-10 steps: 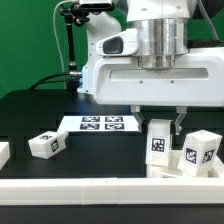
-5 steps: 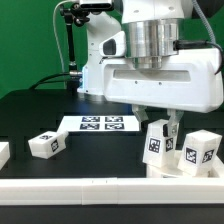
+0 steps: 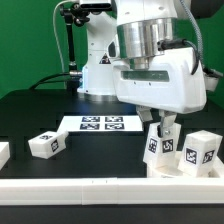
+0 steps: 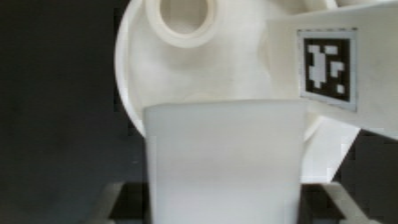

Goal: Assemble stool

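Observation:
My gripper [image 3: 161, 130] is shut on a white stool leg [image 3: 158, 144] with a black-and-white tag, holding it slightly tilted over the round white seat [image 3: 176, 171] at the exterior view's right. A second tagged leg [image 3: 200, 152] stands on the seat beside it. In the wrist view the held leg [image 4: 231, 155] fills the gap between the fingers [image 4: 128, 203] of the gripper [image 4: 228, 205]. Beyond it lies the seat [image 4: 187, 75] with a round hole, and the other leg's tag [image 4: 331, 68] shows to one side. A loose leg [image 3: 45, 144] lies on the black table.
The marker board [image 3: 100, 124] lies flat behind the loose leg. A long white rail [image 3: 90, 190] runs along the front edge. Another white part [image 3: 3, 152] sits at the exterior view's far left. A black stand [image 3: 71, 45] rises at the back.
The wrist has turned in place. The held leg has turned with it and now leans a little over the seat. The grip stays unchanged.

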Tool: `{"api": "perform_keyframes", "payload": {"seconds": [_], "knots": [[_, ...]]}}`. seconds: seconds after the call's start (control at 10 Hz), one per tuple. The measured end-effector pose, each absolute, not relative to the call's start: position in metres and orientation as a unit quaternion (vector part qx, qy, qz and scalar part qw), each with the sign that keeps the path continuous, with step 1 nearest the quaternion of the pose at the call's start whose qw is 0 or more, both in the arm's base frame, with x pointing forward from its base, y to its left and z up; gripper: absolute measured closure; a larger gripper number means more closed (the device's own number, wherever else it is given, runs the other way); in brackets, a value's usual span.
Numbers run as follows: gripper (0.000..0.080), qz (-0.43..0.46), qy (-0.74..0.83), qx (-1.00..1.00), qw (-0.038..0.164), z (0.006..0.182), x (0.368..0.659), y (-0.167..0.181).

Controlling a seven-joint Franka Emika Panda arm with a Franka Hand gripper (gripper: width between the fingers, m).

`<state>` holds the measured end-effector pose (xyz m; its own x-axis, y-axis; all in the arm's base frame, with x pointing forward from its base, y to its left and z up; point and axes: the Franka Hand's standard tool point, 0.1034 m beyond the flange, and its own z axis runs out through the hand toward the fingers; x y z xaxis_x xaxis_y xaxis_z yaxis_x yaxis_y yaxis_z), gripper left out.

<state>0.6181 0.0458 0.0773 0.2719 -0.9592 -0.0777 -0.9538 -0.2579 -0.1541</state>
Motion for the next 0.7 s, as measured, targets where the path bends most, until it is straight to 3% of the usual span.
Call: {"api": "perform_keyframes", "payload": {"seconds": [0.7], "knots": [[0.0462, 0.004, 0.76, -0.642, 0.102, 0.0771, 0.6184, 0.0515]]}}
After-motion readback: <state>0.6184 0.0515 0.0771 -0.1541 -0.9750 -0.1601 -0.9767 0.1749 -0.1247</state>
